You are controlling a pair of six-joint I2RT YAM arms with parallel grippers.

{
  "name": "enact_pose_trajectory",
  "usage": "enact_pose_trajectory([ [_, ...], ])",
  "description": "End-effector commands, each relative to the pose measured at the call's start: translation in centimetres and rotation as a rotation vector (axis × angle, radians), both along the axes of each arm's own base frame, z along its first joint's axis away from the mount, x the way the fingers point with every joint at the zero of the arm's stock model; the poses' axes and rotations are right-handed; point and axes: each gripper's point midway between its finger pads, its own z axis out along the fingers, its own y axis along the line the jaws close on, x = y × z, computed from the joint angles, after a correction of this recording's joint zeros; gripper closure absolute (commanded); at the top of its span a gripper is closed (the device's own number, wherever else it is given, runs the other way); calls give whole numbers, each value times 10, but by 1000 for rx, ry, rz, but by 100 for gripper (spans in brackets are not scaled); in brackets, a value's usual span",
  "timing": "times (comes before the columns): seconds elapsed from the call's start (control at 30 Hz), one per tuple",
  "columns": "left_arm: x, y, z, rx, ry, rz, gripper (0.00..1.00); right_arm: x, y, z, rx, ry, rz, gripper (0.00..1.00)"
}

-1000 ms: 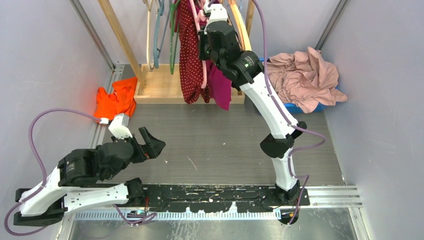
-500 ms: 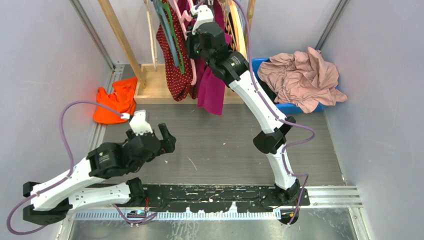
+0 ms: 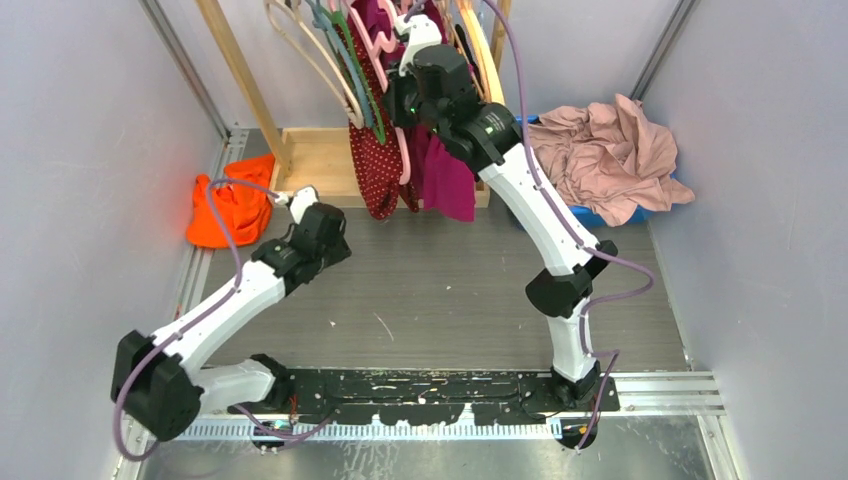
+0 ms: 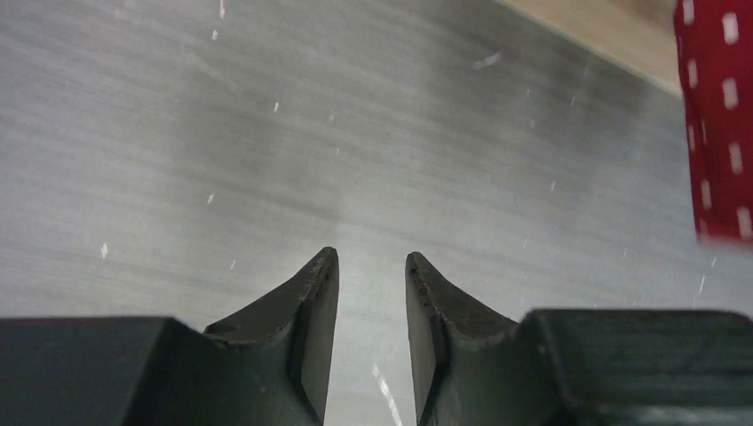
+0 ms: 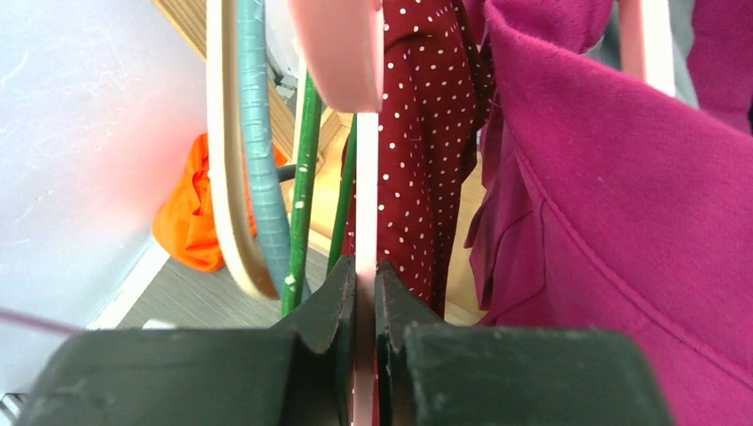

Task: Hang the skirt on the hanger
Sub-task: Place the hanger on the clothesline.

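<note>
**Dark red white-dotted fabric skirt (image 3: 378,170) beside thin pink plastic hanger (image 3: 405,160)**

Top view: I see both hanging at the back. Left wrist: left pincer (image 4: 371,266) slightly parted, empty, over the grey worktop (image 4: 266,133). Right wrist: right pincer (image 5: 365,271) clamps the hanger.

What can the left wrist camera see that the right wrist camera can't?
Only the left wrist camera shows the left gripper, open and holding nothing. Only the right wrist camera shows the right gripper shut on the pink hanger, plus a green hanger, a magenta garment and an orange cloth. Both show the dotted red skirt and some grey table.
</note>
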Motion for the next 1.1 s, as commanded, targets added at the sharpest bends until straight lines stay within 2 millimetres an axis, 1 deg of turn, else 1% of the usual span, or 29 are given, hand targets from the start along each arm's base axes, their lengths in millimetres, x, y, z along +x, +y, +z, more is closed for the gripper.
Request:
enact_pose_trajectory([
  [0.0,71,-22,39,-93,-196,-7,66,-34,-31,97,166,-168,16,99],
  [0.03,83,-24,39,-88,-214,1,66,-35,-32,97,165,-166,15,99],
  [0.07,96,-24,35,-70,-223,14,66,-35,-33,97,163,-166,16,99],
  [0.1,108,-25,35,-56,-245,23,64,-36,-34,98,164,-163,18,99],
  [0.13,120,-27,33,-45,-258,25,60,-37,-35,98,165,-162,20,99],
  [0.17,135,-27,37,-45,-281,29,56,-37,-36,98,165,-160,23,99],
  [0.2,148,-27,32,-37,-279,34,47,-37,-37,98,164,-158,25,99],
  [0.23,160,-27,20,-31,-260,36,42,-38,-37,97,162,-155,28,99],
  [0.3,184,-24,8,-41,-239,46,35,-38,-40,97,158,-153,28,99],
  [0.43,227,-20,-24,-75,-156,51,34,-34,-48,95,168,-145,33,99],
  [0.53,249,-19,-47,-73,-96,44,36,-31,-52,94,178,-142,39,99],
  [0.63,263,-21,-60,-52,-84,21,37,-29,-53,93,183,-140,47,99],
  [0.7,269,-23,-65,-48,-88,1,37,-28,-52,92,182,-138,52,99],
  [0.8,268,-27,-66,-53,-97,-28,38,-27,-52,89,180,-135,54,99],
  [0.87,263,-28,-60,-65,-109,-46,38,-25,-53,88,178,-132,57,99],
  [0.93,258,-29,-49,-66,-132,-60,38,-24,-53,87,178,-133,56,99],
  [1.07,262,-32,-33,-51,-164,-94,38,-22,-53,88,185,-134,59,99],
])
